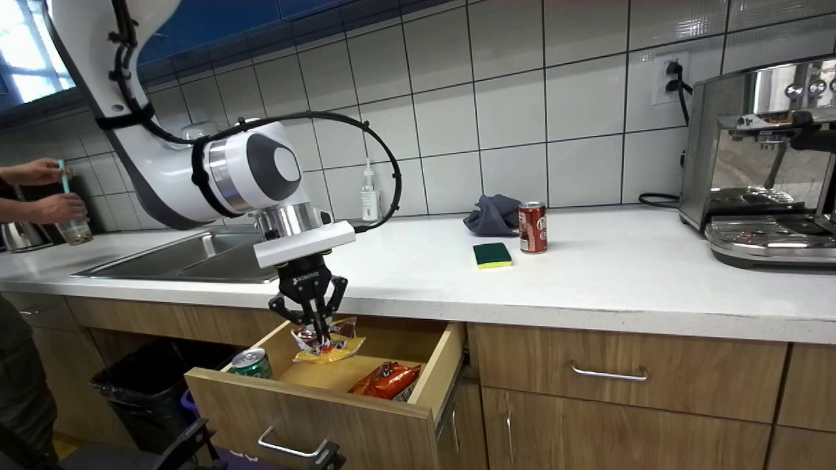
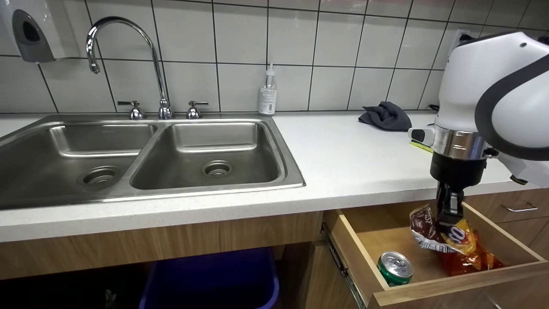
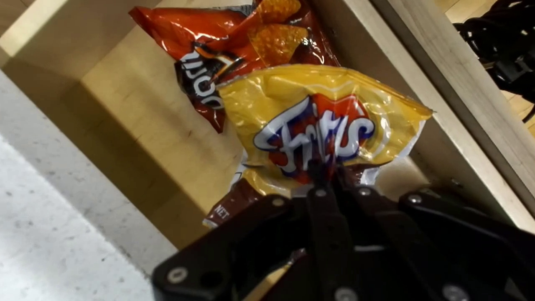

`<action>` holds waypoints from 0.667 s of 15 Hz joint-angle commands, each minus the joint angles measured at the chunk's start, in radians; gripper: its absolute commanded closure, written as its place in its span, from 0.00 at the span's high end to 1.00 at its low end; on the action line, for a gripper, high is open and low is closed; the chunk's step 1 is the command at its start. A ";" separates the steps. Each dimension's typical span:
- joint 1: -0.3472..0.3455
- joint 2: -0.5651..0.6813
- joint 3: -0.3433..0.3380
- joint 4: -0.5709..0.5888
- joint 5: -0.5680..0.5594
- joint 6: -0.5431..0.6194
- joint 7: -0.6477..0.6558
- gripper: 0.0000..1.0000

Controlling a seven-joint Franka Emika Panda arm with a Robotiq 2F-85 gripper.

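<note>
My gripper (image 3: 328, 170) reaches down into an open wooden drawer (image 1: 307, 418), its fingers nearly together. Pinched between the fingertips is a shiny yellow-and-brown Fritos bag (image 3: 326, 121), whose film creases where they meet it. In both exterior views the bag (image 1: 341, 350) hangs at the fingertips (image 2: 455, 216), low in the drawer. Beyond it in the wrist view, partly covered by it, lies a red Doritos bag (image 3: 225, 37). A green can (image 2: 395, 268) stands in the drawer's front corner. Whether the Fritos bag's underside touches the drawer floor, I cannot tell.
The white counter edge (image 1: 522, 316) overhangs the drawer's back. On the counter are a red soda can (image 1: 533, 227), a sponge (image 1: 492, 255), a dark cloth (image 1: 494, 215) and an espresso machine (image 1: 771, 163). A steel sink (image 2: 214, 154) and a person's hands (image 1: 60, 209) are also in view.
</note>
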 commanded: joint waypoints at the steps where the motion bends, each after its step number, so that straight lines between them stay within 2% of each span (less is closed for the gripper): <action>1: 0.010 0.019 -0.005 0.036 -0.038 -0.043 0.043 0.40; 7: 0.002 0.011 -0.001 0.042 -0.024 -0.064 0.030 0.85; 9: 0.000 -0.003 -0.003 0.041 -0.022 -0.077 0.032 0.98; 10: -0.001 -0.012 -0.004 0.039 -0.019 -0.083 0.037 1.00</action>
